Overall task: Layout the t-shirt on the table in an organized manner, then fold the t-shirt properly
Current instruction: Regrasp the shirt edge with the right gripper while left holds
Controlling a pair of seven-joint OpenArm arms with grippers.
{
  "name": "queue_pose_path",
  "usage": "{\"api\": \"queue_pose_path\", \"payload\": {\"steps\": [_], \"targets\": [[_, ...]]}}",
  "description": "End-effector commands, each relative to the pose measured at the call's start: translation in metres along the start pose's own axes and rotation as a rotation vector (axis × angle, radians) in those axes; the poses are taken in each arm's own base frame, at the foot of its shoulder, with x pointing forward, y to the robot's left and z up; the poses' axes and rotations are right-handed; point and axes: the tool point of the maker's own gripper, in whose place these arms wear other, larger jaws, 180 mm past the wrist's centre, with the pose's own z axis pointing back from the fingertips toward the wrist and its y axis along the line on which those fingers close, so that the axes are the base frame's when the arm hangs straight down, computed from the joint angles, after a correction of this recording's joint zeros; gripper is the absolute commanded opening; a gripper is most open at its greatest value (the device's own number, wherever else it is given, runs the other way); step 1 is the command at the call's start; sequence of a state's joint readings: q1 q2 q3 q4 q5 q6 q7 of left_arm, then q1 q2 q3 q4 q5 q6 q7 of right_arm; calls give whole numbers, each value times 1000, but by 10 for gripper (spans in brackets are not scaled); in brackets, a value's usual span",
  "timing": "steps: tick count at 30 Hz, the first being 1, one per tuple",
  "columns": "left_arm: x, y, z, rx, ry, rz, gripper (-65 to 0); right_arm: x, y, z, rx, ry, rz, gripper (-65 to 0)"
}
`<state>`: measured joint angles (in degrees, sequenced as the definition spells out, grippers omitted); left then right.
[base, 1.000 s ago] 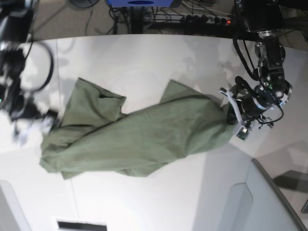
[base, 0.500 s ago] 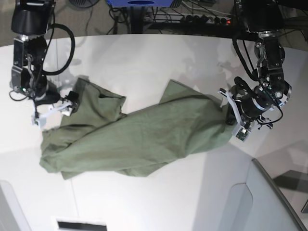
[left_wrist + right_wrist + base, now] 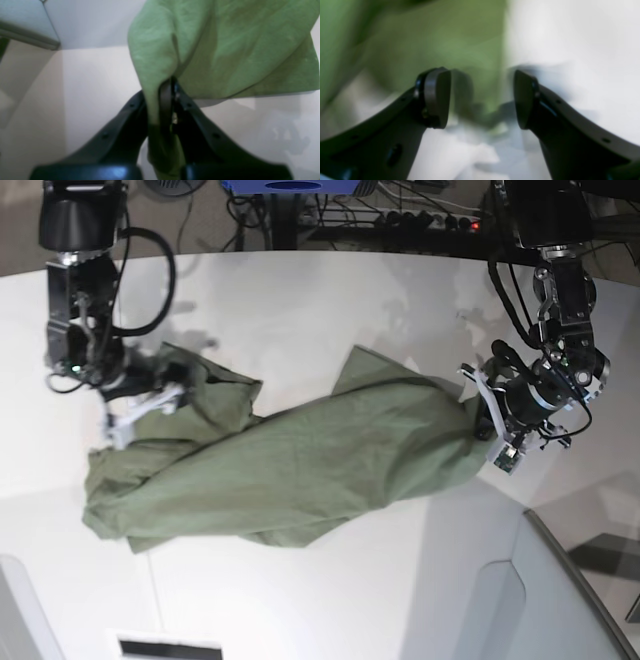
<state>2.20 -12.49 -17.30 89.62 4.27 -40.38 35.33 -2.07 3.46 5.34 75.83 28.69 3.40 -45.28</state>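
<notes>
The white table [image 3: 330, 300] carries the crumpled t-shirt [image 3: 290, 470] across its middle. At three o'clock, the left gripper [image 3: 487, 423] pinches its edge; at nine, the right gripper [image 3: 145, 402] gapes, empty.

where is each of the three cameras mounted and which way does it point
base: overhead, looking down on the table, the t-shirt and both arms.
left wrist: on the left arm, looking along the left gripper, shut on a t-shirt fold.
right wrist: on the right arm, looking past the open right gripper at blurred cloth.
All views share the t-shirt and table.
</notes>
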Motion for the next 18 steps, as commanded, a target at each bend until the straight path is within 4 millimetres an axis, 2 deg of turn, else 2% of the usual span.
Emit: {"api": "queue_pose_path", "payload": {"steps": [1, 5, 11, 18], "targets": [[13, 10, 3, 23, -41, -4, -650, 18, 5, 9, 4, -71, 9, -266], [13, 11, 3, 25, -39, -6, -650, 30, 2, 26, -42, -135, -38, -176], [14, 11, 3, 24, -42, -5, -650, 24, -1, 23, -49, -116, -47, -174], [11, 11, 3, 25, -35, -7, -650, -2, -10, 7, -66, -38, -75, -174]]}}
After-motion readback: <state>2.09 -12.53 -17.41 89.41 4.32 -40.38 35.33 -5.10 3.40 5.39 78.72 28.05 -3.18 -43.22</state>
